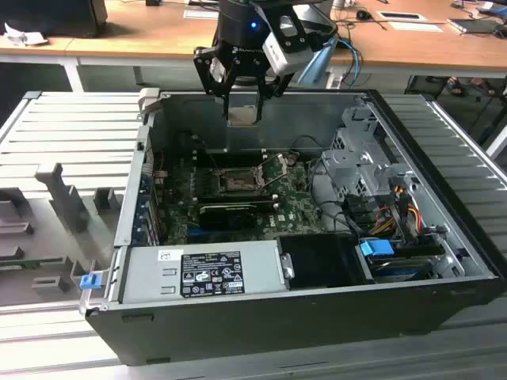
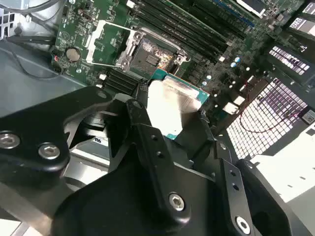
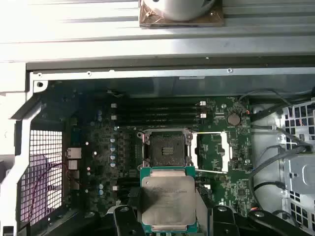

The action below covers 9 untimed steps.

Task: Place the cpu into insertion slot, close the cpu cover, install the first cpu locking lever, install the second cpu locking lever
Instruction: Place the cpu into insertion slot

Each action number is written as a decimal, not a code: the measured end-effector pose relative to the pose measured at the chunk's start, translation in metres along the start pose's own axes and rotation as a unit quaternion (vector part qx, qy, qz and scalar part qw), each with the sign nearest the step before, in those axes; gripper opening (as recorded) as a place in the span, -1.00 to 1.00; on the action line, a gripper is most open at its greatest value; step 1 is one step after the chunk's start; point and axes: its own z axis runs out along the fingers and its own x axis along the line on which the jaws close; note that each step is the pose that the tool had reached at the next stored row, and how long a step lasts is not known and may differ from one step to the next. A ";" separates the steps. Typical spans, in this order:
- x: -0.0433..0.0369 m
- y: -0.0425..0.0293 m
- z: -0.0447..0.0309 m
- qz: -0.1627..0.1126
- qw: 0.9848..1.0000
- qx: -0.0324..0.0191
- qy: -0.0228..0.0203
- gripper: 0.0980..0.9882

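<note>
My gripper (image 1: 242, 109) hangs above the open computer case, shut on the cpu (image 1: 242, 116), a small flat square chip with a pale grey metallic face. In both wrist views the black fingers (image 3: 122, 220) clamp two opposite edges of the cpu (image 3: 167, 194) (image 2: 172, 103). Below it on the green board lies the insertion slot (image 3: 166, 147) (image 1: 238, 180) (image 2: 152, 54), a dark, bare square socket. The cpu cover (image 3: 212, 152) (image 2: 108, 42) (image 1: 273, 170) is swung open beside the slot, its thin silver frame showing the board through its window.
A long black finned card (image 1: 238, 212) lies just in front of the slot. Memory slots (image 3: 157, 115) run along its other side. A silver power supply (image 1: 202, 273) fills the case's near side, and a drive cage (image 1: 356, 158) with cables stands at the exterior view's right.
</note>
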 end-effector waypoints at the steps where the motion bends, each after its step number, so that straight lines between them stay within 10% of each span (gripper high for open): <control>1: 0.0006 0.0000 0.0000 0.001 1.000 0.000 0.000 -0.04; 9: 0.0009 -0.0002 0.0016 0.033 0.999 -0.001 -0.003 -0.04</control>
